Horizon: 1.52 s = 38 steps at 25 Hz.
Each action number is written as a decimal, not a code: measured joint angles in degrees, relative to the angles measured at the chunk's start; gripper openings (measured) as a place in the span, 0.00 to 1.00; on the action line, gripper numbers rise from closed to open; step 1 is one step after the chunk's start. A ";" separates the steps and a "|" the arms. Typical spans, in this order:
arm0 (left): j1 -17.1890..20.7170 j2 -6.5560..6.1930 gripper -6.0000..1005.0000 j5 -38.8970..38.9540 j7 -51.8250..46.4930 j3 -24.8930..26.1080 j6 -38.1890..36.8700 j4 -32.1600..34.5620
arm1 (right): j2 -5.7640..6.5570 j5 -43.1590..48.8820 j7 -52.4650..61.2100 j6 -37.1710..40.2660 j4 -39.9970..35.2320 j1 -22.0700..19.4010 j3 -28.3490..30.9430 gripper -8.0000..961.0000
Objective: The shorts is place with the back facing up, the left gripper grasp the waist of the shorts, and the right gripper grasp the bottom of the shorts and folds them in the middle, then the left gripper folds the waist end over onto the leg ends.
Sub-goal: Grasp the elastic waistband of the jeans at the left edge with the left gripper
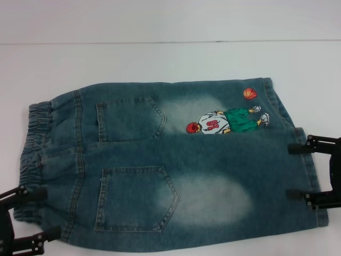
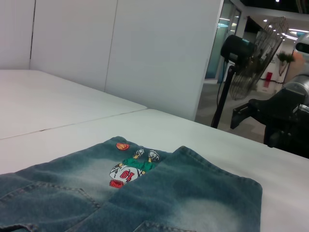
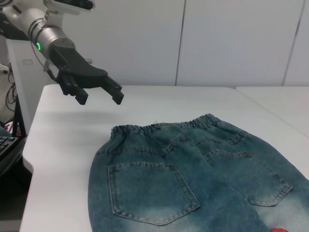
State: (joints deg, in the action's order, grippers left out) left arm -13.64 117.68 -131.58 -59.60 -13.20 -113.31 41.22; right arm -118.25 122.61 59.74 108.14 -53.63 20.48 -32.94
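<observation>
Shorts (image 1: pixel 170 165) of washed denim lie flat on the white desk (image 1: pixel 160 58), back side up, with two patch pockets (image 1: pixel 137 198) and an embroidered basketball player (image 1: pixel 226 121) showing. We find the elastic waist (image 1: pixel 33 154) on the robot's left and the leg hems (image 1: pixel 306 160) on its right. The left claw (image 1: pixel 33 214) hovers at the near corner of the waist with its fingers spread apart and nothing held; the right wrist view confirms this, showing it above the desk just off the waistband. The right claw (image 1: pixel 299 172) sits at the hem of the near leg, likewise parted and gripping nothing (whether its fingertips touch the cloth we cannot tell).

We judge the step in hand to be the approach before the first grasp, since the garment lies unfolded. The next move calls for each claw to settle onto its edge and pinch the fabric firmly, after which both should carry the near half over the far half in step.
</observation>
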 joint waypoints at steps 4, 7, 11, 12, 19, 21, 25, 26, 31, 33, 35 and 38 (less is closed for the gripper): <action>0.05 0.00 0.87 0.00 0.00 0.08 0.12 0.00 | -0.18 0.00 0.04 -0.45 -0.05 -0.07 -0.04 0.92; 0.11 0.00 0.87 0.01 0.00 0.15 0.25 0.00 | -0.36 0.00 0.00 -0.47 -0.28 -0.23 0.08 0.92; 0.12 0.06 0.87 0.04 -0.58 0.30 0.32 0.50 | -0.43 0.00 -0.01 -0.48 -0.39 -0.30 0.13 0.92; 0.14 0.11 0.87 0.05 -1.03 0.36 0.32 0.97 | -0.41 0.00 0.04 -0.48 -0.48 -0.32 0.12 0.92; 1.80 1.38 0.87 0.02 -12.37 0.32 -0.39 11.22 | 0.29 0.00 0.46 -1.48 -0.63 -0.27 1.06 0.92; 2.50 2.47 0.87 -0.20 -16.00 0.24 -0.20 15.86 | 0.52 0.00 0.72 -2.21 -0.63 -0.15 1.24 0.92; 3.08 4.88 0.87 -2.66 -21.70 -0.25 1.62 24.32 | 0.84 0.00 1.19 -3.14 -0.63 -0.04 1.28 0.92; 2.95 5.16 0.87 -3.24 -22.39 -0.25 2.23 25.02 | 0.85 0.00 1.39 -3.33 -0.62 -0.04 1.11 0.92; 1.55 5.72 0.87 -6.25 -25.90 -0.35 7.68 26.02 | 0.43 0.25 1.65 -4.30 -0.60 -0.01 0.37 0.92; 0.73 5.82 0.87 -7.41 -26.19 -0.47 9.70 25.24 | 0.31 0.60 1.63 -4.39 -0.60 0.03 0.35 0.92; -0.04 5.89 0.87 -8.55 -26.22 -0.81 11.32 24.21 | 0.25 0.72 1.65 -4.44 -0.58 0.10 0.34 0.92; -0.98 5.91 0.87 -10.29 -26.27 -1.93 14.07 22.38 | 0.22 0.75 1.70 -4.50 -0.42 0.31 0.34 0.92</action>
State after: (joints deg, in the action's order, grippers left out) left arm -14.62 123.59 -141.87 -85.87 -15.13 -99.24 63.60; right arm -118.04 123.36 61.44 103.64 -54.05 20.79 -32.61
